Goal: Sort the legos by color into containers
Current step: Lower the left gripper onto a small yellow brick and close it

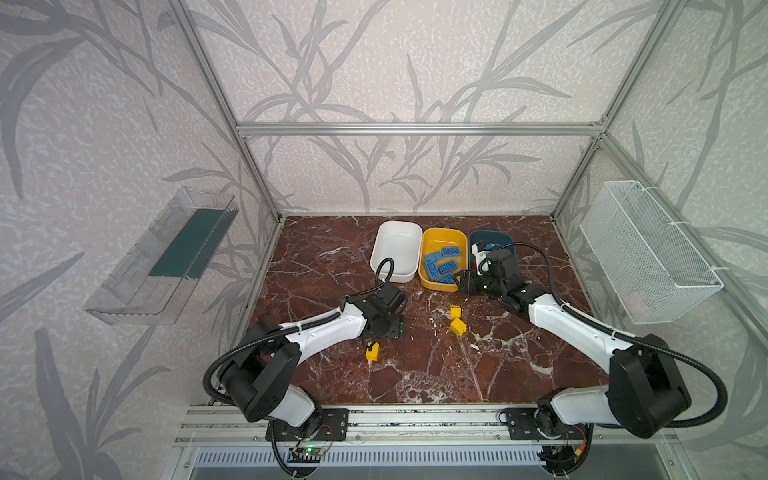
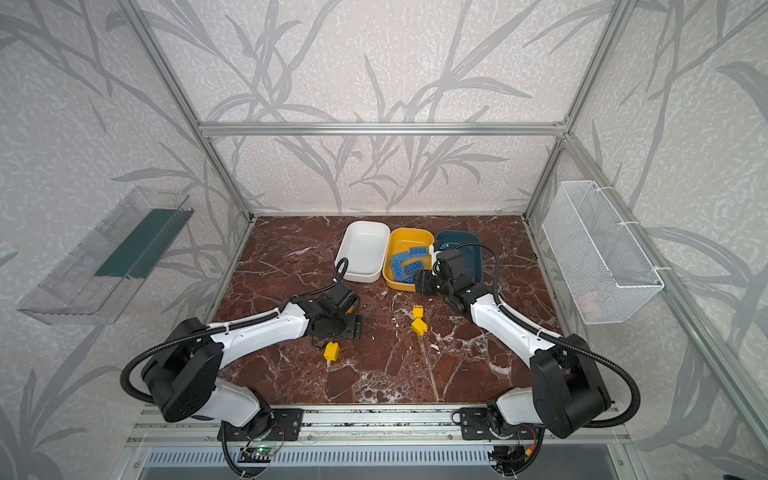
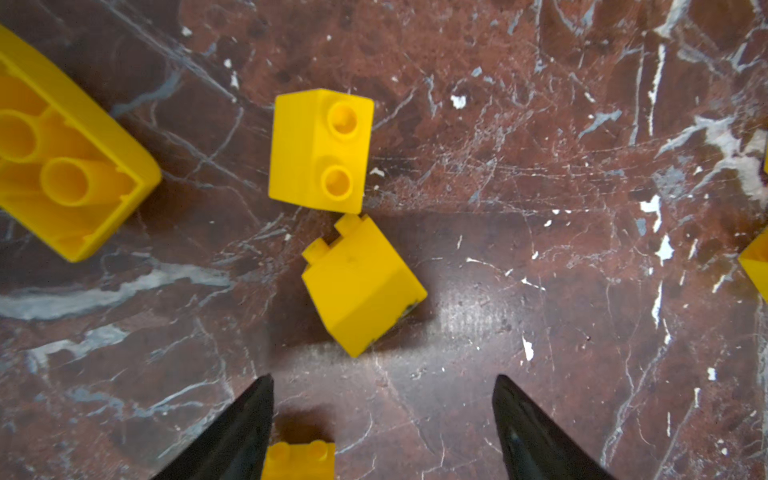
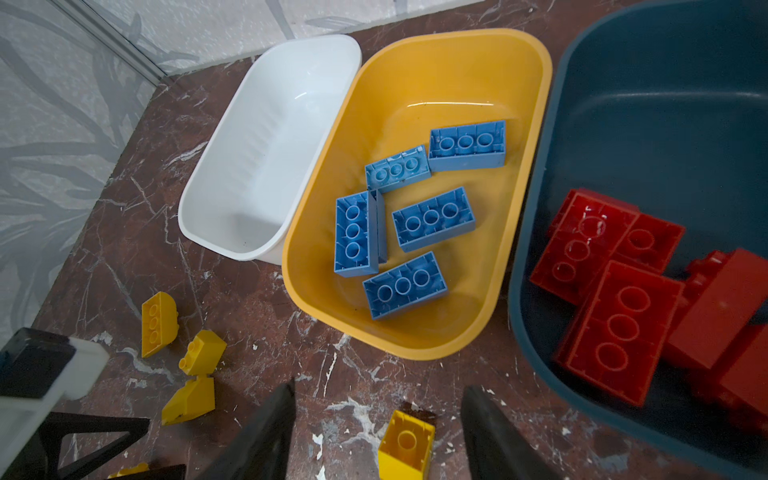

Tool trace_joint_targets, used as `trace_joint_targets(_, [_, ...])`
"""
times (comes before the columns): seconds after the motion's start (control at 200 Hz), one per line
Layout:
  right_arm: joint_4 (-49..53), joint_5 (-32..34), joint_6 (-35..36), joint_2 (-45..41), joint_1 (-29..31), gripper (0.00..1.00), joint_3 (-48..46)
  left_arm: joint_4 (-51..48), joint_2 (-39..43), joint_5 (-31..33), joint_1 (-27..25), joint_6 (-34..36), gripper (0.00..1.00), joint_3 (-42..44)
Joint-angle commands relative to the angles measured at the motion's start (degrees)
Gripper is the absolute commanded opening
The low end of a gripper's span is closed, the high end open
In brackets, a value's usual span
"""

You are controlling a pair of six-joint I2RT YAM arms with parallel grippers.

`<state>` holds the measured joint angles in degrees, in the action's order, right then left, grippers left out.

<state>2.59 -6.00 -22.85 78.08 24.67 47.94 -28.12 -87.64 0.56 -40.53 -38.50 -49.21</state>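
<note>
Left gripper (image 3: pixel 384 399) and right gripper (image 4: pixel 378 395), both spread and empty, near yellow legos (image 1: pixel 458 327) mid-frame, below the yellow tub (image 1: pixel 444 231).

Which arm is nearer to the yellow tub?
Right. The right arm has its jaws at the near edge of the yellow tub; the left arm has its jaws farther away, over a yellow lego.

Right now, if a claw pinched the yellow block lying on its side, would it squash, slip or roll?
Probably no squashing: the yellow block looks like rigid plastic. Its smooth faces might slip slightly. Flat sides suggest it would slide, not roll.
</note>
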Motion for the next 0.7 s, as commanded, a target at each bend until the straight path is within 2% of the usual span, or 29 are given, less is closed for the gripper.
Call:
trace_joint_targets(0.0, [-1.15, 0.89, 0.27, -2.45, -0.28, 0.65, -1.71, 0.96, -2.25, 2.24, -0.25, -1.57, 0.81, -2.5])
trace_joint_targets(0.555, [-1.62, -0.24, 0.26, -3.68, -0.17, 0.65, -3.25, 0.97, -11.62, 2.29, -0.8, -1.32, 0.53, -9.41])
trace_joint_targets(0.695, [-1.94, -0.5, 0.09, -3.61, -0.23, 0.64, -3.29, 0.52, -12.65, 3.67, -0.86, -1.05, 0.51, -9.83])
